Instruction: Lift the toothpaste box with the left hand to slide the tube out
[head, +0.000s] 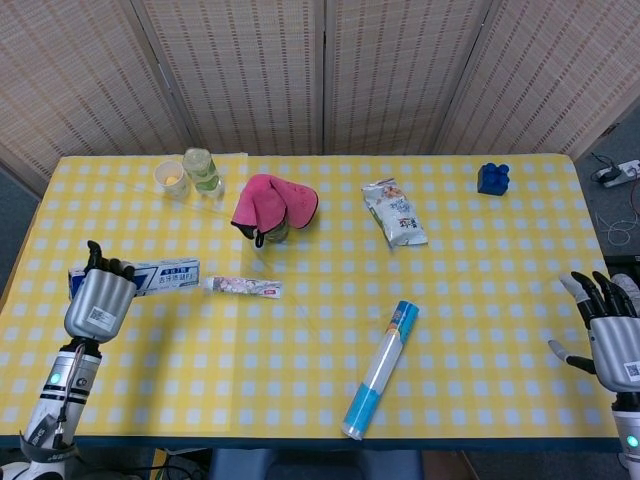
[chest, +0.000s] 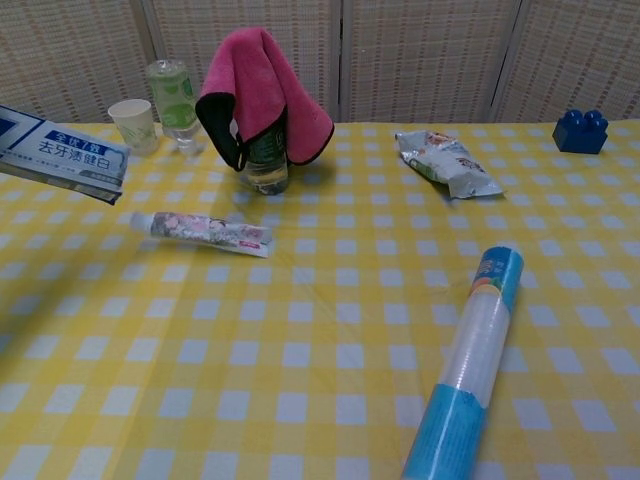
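I have the toothpaste box (head: 160, 277) in my left hand (head: 98, 300), fingers wrapped round its left end, and in the chest view it hangs above the tabletop (head: 480, 300) at the far left, its open end toward the middle. The tube (head: 243, 288) lies flat on the checked cloth just right of the box mouth, clear of it, so I judge the sliding-out done. What is left, as I see it, is only to bring the empty box down somewhere bare on my left and let go, keeping it off the tube.

Behind the tube stands a bottle draped with a pink cloth (head: 274, 205), near enough that I should not swing the box toward it. Further back on the left are a small paper cup (head: 170, 178) and a clear bottle (head: 203, 171). A snack packet (head: 394, 212), a blue block (head: 492, 178) and a long blue-ended roll (head: 380, 370) lie well apart to the right. My right hand (head: 605, 330) sits at the right edge, fingers spread, holding nothing.
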